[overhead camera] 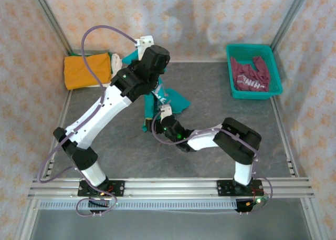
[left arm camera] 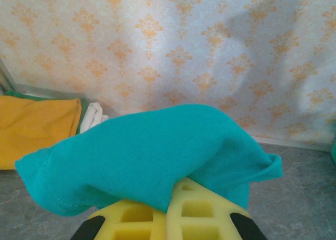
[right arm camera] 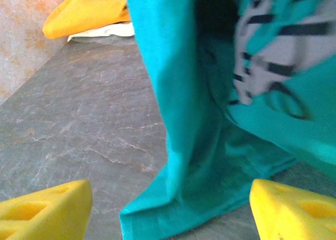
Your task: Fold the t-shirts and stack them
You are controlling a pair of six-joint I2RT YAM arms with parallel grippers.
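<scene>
Teal cotton, the shirt (left arm camera: 152, 156) with white lettering hangs from the left gripper (left arm camera: 170, 214), whose yellow fingers (left arm camera: 202, 211) are closed on a bunched fold of it. In the overhead view the cloth (overhead camera: 176, 101) drops from that raised grip to the middle of the grey table (overhead camera: 226, 119), where its lower part lies crumpled.

The right gripper (right arm camera: 170, 192) sits low, just in front of the hanging hem. Its jaws are spread wide, one yellow finger (right arm camera: 47, 208) at each side of the cloth's bottom edge, and they hold nothing.

At the far left corner a folded orange shirt (overhead camera: 86, 70) lies on top of a white one (left arm camera: 92, 116), whose edge peeks out beside it. At the far right a maroon shirt (overhead camera: 252, 77) with white lettering is heaped in a teal plastic basket (overhead camera: 231, 53). A patterned cream and orange backdrop (left arm camera: 173, 45) closes off the table behind.
</scene>
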